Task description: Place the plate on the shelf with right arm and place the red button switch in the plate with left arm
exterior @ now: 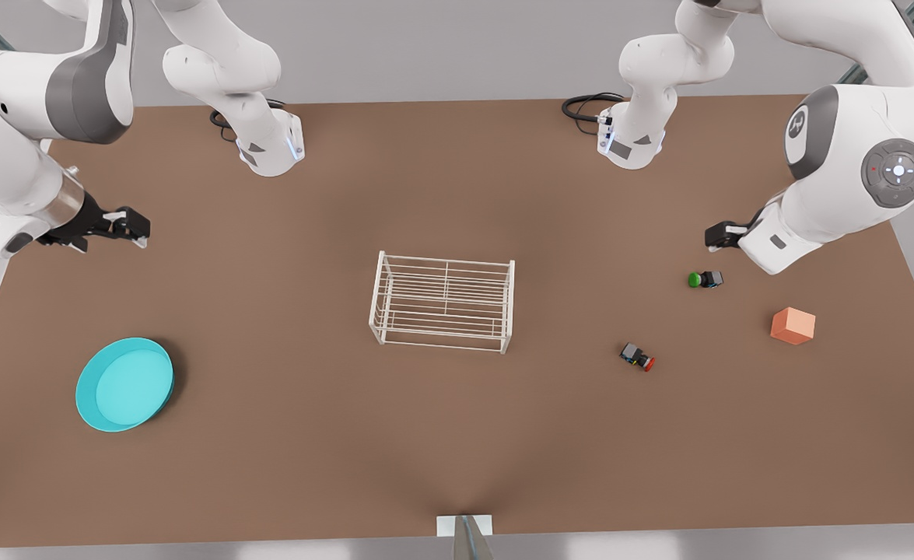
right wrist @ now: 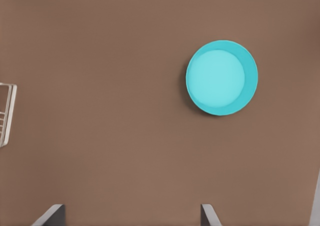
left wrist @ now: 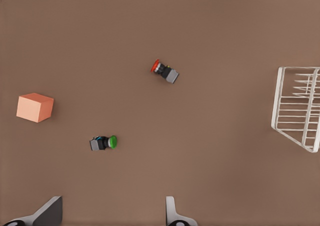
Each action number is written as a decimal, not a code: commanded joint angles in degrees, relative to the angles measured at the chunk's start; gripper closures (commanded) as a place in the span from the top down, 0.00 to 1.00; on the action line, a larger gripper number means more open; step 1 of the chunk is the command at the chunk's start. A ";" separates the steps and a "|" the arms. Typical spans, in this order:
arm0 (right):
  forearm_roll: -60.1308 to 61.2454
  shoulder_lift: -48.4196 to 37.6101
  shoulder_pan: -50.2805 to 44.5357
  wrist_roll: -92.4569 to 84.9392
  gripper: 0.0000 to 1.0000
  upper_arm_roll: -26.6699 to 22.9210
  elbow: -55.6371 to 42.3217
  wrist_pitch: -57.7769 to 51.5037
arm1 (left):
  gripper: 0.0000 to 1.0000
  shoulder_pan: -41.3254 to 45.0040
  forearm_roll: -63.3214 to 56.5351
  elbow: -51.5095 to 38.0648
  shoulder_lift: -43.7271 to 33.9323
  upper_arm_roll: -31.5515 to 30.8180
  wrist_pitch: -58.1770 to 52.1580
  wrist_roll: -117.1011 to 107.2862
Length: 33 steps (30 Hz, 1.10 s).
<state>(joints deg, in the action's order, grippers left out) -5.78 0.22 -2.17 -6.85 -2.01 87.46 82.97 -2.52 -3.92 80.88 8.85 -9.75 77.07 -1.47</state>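
Note:
The turquoise plate [exterior: 124,383] [right wrist: 221,77] lies flat on the table at the front view's left. High above and behind it my right gripper [exterior: 136,225] [right wrist: 131,217] hangs open and holds nothing. The white wire shelf [exterior: 443,302] [left wrist: 297,107] [right wrist: 6,113] stands mid-table with nothing on its top bars. On its side at the front view's right lies the red button switch [exterior: 638,357] [left wrist: 164,71]. My left gripper [exterior: 719,235] [left wrist: 111,217] is open too, hovering behind the green-capped switch and well apart from the red one.
A green-capped switch [exterior: 705,279] [left wrist: 103,143] and an orange cube [exterior: 793,325] [left wrist: 34,107] lie on the brown table [exterior: 457,435] near the left gripper. Both arm bases stand at the back edge.

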 commanded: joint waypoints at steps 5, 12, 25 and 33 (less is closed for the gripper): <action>1.47 16.72 7.52 -18.55 1.00 -1.68 -10.63 3.16 | 1.00 -0.03 0.05 -0.03 0.03 -0.01 0.18 -1.43; 12.19 39.41 23.61 -37.27 1.00 -1.68 -17.32 23.02 | 1.00 -0.38 -0.03 -0.03 0.03 0.08 0.09 -1.43; 22.92 50.75 28.45 -47.64 1.00 -1.68 -15.30 42.72 | 1.00 -0.38 -0.03 0.06 0.03 0.08 -0.08 -1.43; 25.12 52.42 28.88 -47.20 1.00 -1.68 -14.42 42.63 | 1.00 -0.38 -0.03 -0.03 0.03 0.08 -0.35 -1.43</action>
<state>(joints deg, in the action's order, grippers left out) 18.60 52.61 26.59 -42.89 -3.69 73.05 124.44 -2.89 -3.93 80.89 8.94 -9.64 76.87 -2.68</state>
